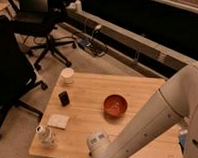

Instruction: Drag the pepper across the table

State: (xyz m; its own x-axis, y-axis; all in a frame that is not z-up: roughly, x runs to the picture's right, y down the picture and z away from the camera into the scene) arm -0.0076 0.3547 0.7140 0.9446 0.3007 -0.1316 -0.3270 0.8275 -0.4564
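The light wooden table (pixel 95 86) stands in the middle of the camera view. My arm reaches in from the right, down to the table's front edge. My gripper (pixel 97 143) sits there at the end of the white wrist, low over the front of the table, pointing down. Only a small bit of the pepper shows, at the gripper's left edge; the wrist and gripper cover the spot under them.
On the table are a round red-orange bowl (pixel 115 105), a white cup (pixel 67 75), a small dark object (pixel 64 98), a flat white napkin (pixel 58 120) and a small pale bottle (pixel 46 135). Black office chairs (pixel 42 26) stand behind and to the left.
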